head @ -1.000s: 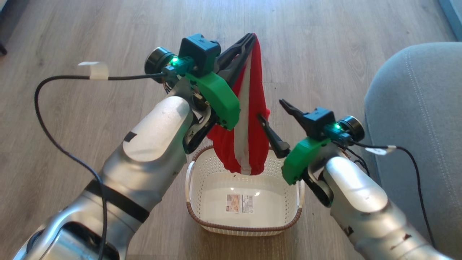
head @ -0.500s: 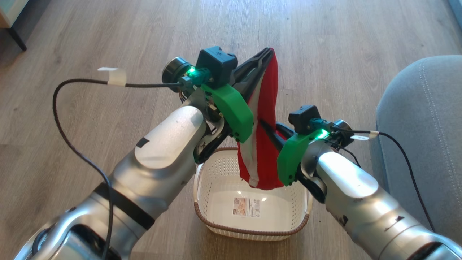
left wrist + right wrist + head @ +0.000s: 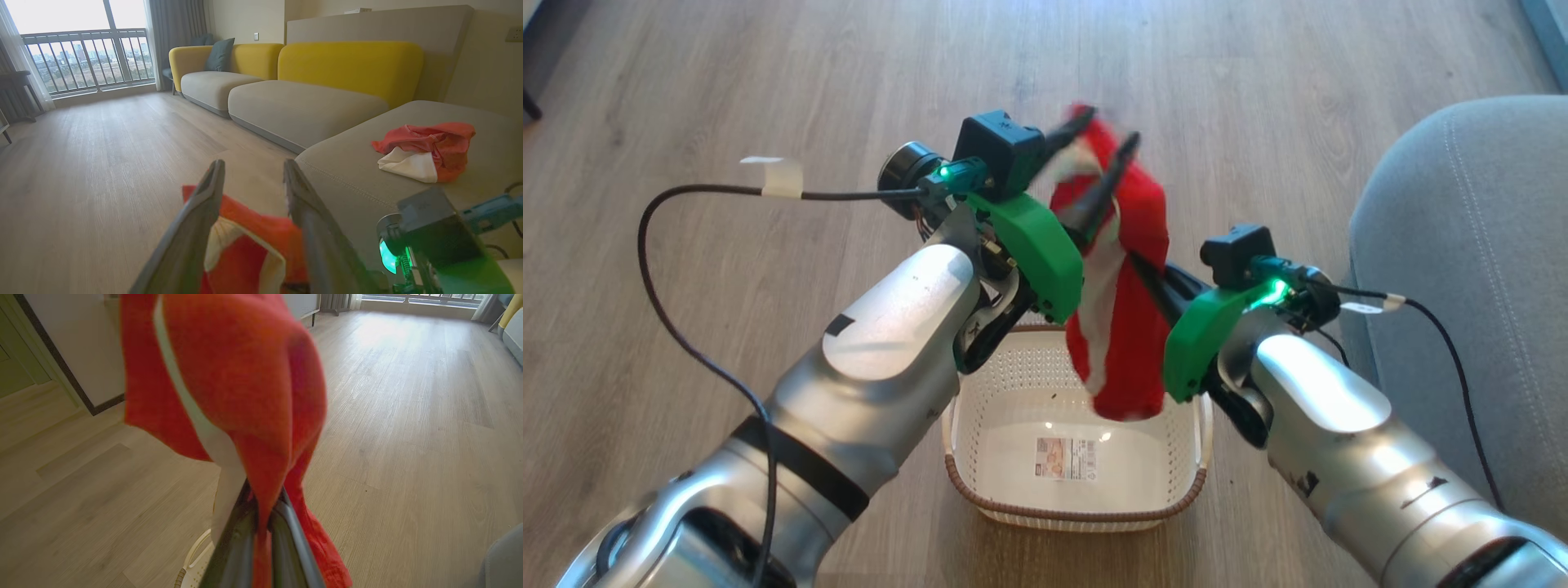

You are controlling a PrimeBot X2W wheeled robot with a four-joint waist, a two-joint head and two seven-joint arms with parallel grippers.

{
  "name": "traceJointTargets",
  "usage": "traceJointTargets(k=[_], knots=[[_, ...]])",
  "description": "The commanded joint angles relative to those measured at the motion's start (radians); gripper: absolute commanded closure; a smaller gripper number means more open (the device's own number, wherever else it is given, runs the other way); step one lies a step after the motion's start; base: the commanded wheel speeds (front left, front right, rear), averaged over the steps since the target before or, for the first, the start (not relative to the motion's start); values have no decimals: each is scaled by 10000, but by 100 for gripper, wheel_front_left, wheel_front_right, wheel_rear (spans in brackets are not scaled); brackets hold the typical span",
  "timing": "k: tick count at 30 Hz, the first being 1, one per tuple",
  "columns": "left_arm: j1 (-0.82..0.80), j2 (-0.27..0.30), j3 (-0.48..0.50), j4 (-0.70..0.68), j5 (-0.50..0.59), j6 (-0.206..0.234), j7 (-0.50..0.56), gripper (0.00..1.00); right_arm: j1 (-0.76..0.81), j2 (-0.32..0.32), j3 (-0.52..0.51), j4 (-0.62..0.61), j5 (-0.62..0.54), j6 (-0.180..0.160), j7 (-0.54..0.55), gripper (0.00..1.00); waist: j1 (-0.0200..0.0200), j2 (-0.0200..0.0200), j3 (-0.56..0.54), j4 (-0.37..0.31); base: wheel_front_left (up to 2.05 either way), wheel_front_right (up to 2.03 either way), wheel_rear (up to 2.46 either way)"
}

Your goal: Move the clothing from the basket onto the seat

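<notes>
The clothing [image 3: 1123,343] is light, limp fabric, red with a white band. It folds and slips under its own weight, so I judge a pinch on a bunched fold near its middle safer than one on a single edge. It hangs in the air above the basket [image 3: 980,482] on the wooden floor [image 3: 686,82], with the seat [image 3: 1462,245] near on my right. My right gripper [image 3: 263,498] is clamped on a gathered fold, while my left gripper [image 3: 253,163] has its fingers spread, the cloth loose between them. Half a second ago the left pinched the top edge and the cloth hung straight. Now it has let go, the top slumps over, and the right carries it.
</notes>
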Motion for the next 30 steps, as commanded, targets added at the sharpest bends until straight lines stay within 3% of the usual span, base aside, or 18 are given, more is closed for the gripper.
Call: traceJointTargets(k=[1, 14, 30], knots=[[-411, 149, 349, -194, -13, -10, -88, 0, -453, 173, -75, -360, -37, -2, -129, 100, 0, 0, 35, -40, 0, 0, 0], [899, 399, 1349, -279, 525, -210, -94, 0, 617, -433, -1910, -2820, -1325, -2, -136, 100, 0, 0, 84, -383, 0, 0, 0], [2985, 623, 2544, -679, 1402, -584, -95, 0, 1533, -646, -2854, -4503, -1876, -2, -137, 100, 0, 0, -64, -1330, 0, 0, 0]])
